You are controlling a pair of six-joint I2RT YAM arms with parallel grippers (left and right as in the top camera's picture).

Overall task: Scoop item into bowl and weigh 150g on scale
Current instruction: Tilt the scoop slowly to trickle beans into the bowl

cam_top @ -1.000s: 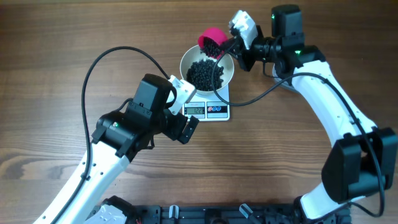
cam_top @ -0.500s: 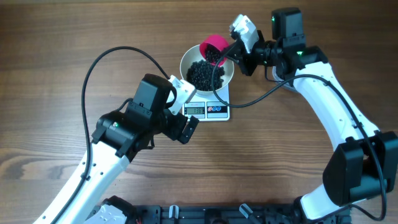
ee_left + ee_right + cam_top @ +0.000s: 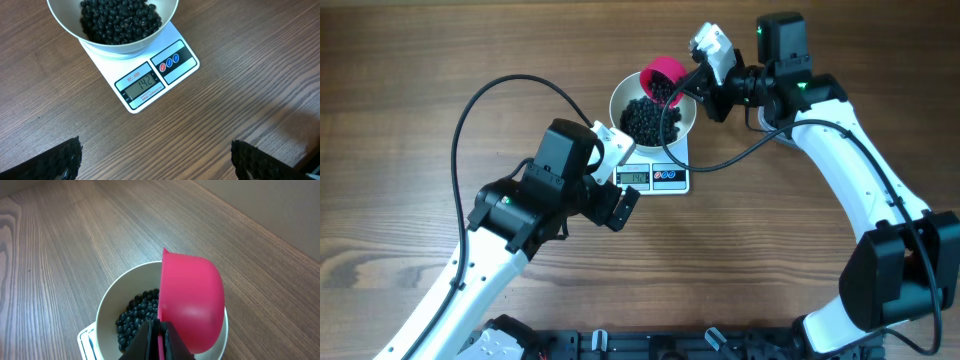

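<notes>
The white bowl (image 3: 620, 103) stands on the scale (image 3: 678, 160) and holds a dark heap of the item (image 3: 648, 120), small black beads. My right gripper (image 3: 694, 76) is shut on the handle of a pink scoop (image 3: 663, 72), which tilts over the bowl's far rim with beads in its mouth. From the right wrist, the scoop (image 3: 192, 305) hangs over the bowl (image 3: 107, 307) and beads (image 3: 134, 320). My left gripper (image 3: 617, 175) is open and empty just in front of the scale. Its view shows the scale (image 3: 192, 62), whose display (image 3: 145, 83) reads 142, and the bowl (image 3: 115, 47).
Bare wooden table (image 3: 420, 60) lies all round the scale. A black cable (image 3: 480, 95) loops over the left arm, and another cable (image 3: 740, 150) runs from the right arm past the scale's right side.
The right gripper shifted the pink scoop slightly toward me over the bowl's rim. The left arm has not moved.
</notes>
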